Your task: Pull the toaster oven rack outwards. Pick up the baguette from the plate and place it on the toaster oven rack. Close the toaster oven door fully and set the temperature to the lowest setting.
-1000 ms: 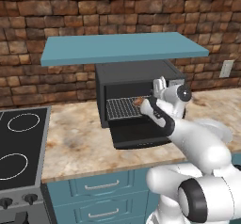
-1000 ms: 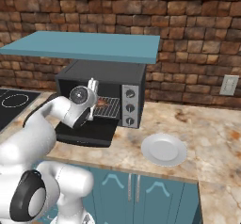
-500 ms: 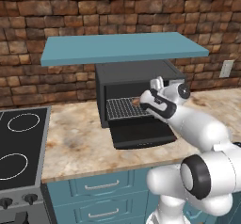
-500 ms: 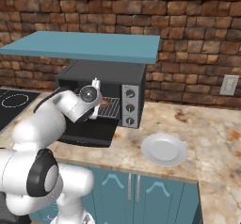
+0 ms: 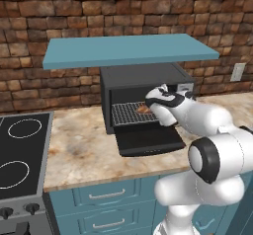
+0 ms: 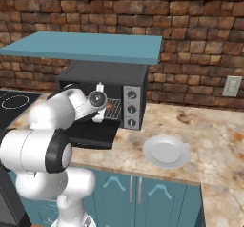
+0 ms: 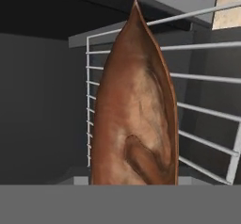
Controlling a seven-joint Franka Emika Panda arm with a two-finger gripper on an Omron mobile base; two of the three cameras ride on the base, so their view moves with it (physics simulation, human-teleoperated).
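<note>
The white, round-jointed arm rises from the near edge of the mottled beige stone counter (image 5: 79, 145) and reaches forward, its white, black-banded two-finger gripper (image 5: 154, 102) at the mouth of the boxy black toaster oven (image 5: 138, 76). Its jaws are pressed on the baguette.

Just below the hand, the black drop-down toaster oven door (image 5: 148, 139) lies fully open, flat over the counter. Above it the flat silver wire toaster oven rack (image 5: 129, 113) stands pulled part-way out of the cavity. Over the rack's right part the gripper holds the thin golden-brown baguette (image 7: 136, 110) — in the hand view it runs lengthwise away from the camera, its pointed end toward the rack's far bar, with the wires showing on both sides of it. From the left base view only a brown tip (image 5: 144, 109) shows beside the hand.

On the oven's right side, the silver panel with three round knobs (image 6: 132, 108) stands in a column. To its right, well apart on the counter, sits a round white plate (image 6: 166, 151) — bare. A black stovetop (image 5: 20, 155) lies at the counter's left end. Behind everything runs a brown brick wall (image 5: 123, 12) with a teal shelf (image 5: 128, 50) just over the oven.
</note>
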